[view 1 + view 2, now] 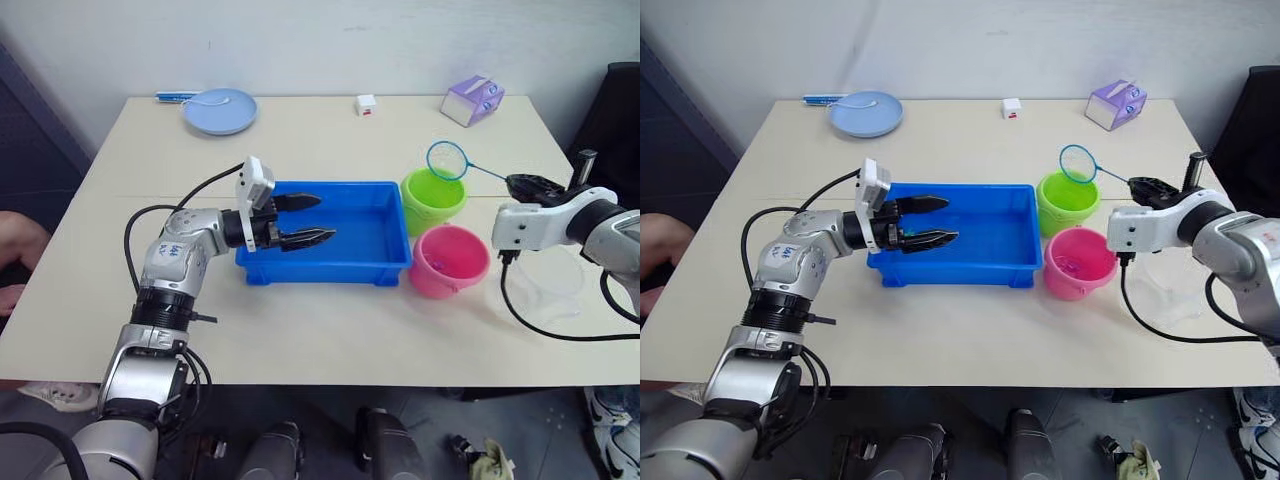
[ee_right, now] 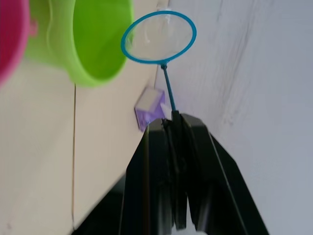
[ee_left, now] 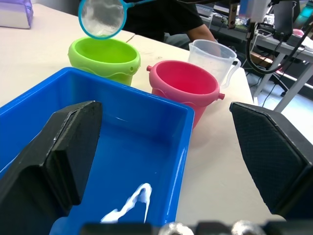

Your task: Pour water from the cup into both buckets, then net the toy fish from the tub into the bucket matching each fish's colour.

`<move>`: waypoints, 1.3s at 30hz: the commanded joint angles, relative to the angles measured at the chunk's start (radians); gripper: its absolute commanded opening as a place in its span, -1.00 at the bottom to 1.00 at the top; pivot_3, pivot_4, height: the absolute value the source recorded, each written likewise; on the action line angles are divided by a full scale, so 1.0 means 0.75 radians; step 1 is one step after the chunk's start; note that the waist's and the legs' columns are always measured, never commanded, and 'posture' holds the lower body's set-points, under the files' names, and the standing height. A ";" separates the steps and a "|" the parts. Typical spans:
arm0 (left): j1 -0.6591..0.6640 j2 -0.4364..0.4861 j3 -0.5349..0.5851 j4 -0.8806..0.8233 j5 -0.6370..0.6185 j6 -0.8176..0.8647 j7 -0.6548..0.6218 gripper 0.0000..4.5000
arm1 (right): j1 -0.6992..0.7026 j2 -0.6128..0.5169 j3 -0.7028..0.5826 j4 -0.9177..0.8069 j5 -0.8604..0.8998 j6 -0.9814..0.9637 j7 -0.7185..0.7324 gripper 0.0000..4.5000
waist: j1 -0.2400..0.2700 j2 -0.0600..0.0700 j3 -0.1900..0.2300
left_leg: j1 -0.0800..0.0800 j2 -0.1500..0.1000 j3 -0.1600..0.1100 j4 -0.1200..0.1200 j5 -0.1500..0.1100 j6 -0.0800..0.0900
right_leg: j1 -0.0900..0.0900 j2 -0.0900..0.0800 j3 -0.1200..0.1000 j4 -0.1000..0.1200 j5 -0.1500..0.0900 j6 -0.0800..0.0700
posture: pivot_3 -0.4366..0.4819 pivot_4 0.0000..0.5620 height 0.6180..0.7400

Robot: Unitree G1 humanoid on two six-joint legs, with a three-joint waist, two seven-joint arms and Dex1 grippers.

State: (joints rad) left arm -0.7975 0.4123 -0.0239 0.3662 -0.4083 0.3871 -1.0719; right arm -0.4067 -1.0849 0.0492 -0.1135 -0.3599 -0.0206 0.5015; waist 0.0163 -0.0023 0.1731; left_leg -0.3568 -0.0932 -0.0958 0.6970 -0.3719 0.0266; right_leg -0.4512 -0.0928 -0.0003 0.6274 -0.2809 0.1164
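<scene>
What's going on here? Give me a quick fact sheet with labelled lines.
Left gripper: open, hovering over the blue tub, holding nothing
Right gripper: shut on the net's handle
Net: hoop held above the green bucket
Pink bucket: beside the tub, in front of the green bucket
Cup: on the table past the pink bucket
Fish: none visible in the tub
Elsewhere on table: pale-blue plate, purple box

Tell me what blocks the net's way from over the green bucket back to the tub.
Nothing visible does. The right gripper holds the net above the green bucket, which stands right beside the blue tub. The left gripper hovers open over the tub's far-side half.
</scene>
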 commanded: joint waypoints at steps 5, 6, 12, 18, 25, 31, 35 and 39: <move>0.085 0.159 0.061 -0.015 0.046 -0.040 -0.009 1.00 | -0.090 0.386 0.009 -0.345 0.467 0.562 0.238 -0.66 | -0.025 0.000 0.000 | 0.000 0.000 -0.003 -0.001 0.000 -0.001 | -0.001 0.000 0.002 0.002 0.000 0.000 | -0.05 -0.47 1.00; 0.107 0.191 0.071 -0.019 0.052 -0.043 -0.009 1.00 | -0.112 0.427 0.038 -0.347 0.482 0.609 0.248 -0.66 | -0.024 0.000 0.000 | 0.000 0.000 -0.003 0.000 0.000 -0.001 | -0.001 0.000 0.002 0.002 0.000 0.000 | -0.05 -0.47 1.00; 0.249 0.364 0.156 -0.111 0.063 -0.020 0.038 1.00 | -0.232 0.555 0.253 -0.180 0.389 0.621 0.279 -0.66 | -0.025 0.000 0.000 | 0.000 -0.001 -0.006 -0.001 0.000 -0.001 | 0.000 0.000 0.003 0.002 0.000 -0.001 | -0.05 -0.47 1.00; 0.377 0.442 0.257 -0.259 0.022 0.068 0.102 1.00 | -0.374 0.669 0.380 0.079 0.284 0.499 0.257 -0.66 | -0.024 0.000 0.000 | 0.000 -0.003 -0.007 0.000 0.000 0.000 | 0.001 -0.002 0.002 0.003 0.000 -0.001 | -0.05 -0.47 1.00; 0.452 0.467 0.318 -0.369 -0.005 0.132 0.159 1.00 | -0.491 0.791 0.460 0.332 0.195 0.383 0.260 -0.66 | -0.037 0.000 0.000 | 0.000 -0.002 -0.007 -0.001 0.000 -0.001 | 0.001 -0.001 0.001 0.004 0.000 -0.001 | -0.05 -0.47 1.00; 0.477 0.478 0.353 -0.392 -0.017 0.152 0.186 1.00 | -0.596 0.870 0.524 0.572 0.103 0.249 0.238 -0.66 | -0.058 0.000 0.000 | 0.000 -0.002 -0.008 -0.001 0.000 -0.001 | 0.001 -0.001 -0.002 0.004 0.000 -0.001 | -0.05 -0.47 1.00; 0.486 0.488 0.371 -0.393 -0.020 0.151 0.197 1.00 | -0.650 0.940 0.553 0.694 0.064 0.212 0.236 -0.66 | -0.071 0.000 0.000 | 0.000 -0.001 -0.007 -0.003 0.000 -0.001 | 0.000 -0.001 -0.007 0.004 0.000 -0.001 | -0.05 -0.47 1.00; 0.480 0.492 0.373 -0.386 -0.023 0.149 0.203 1.00 | -0.668 1.007 0.547 0.730 0.069 0.205 0.246 -0.66 | -0.080 0.000 0.000 | 0.000 0.000 -0.008 -0.004 0.000 -0.001 | 0.000 -0.001 -0.009 0.005 -0.001 -0.002 | -0.05 -0.47 1.00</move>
State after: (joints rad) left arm -0.4304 0.7611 0.2227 0.0944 -0.4107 0.5044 -0.9205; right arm -0.8860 -0.3406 0.4620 0.4389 -0.3021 0.1481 0.6837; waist -0.0438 -0.0020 0.1730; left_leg -0.3566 -0.0936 -0.1015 0.6944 -0.3722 0.0259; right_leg -0.4515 -0.0936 -0.0071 0.6310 -0.2817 0.1149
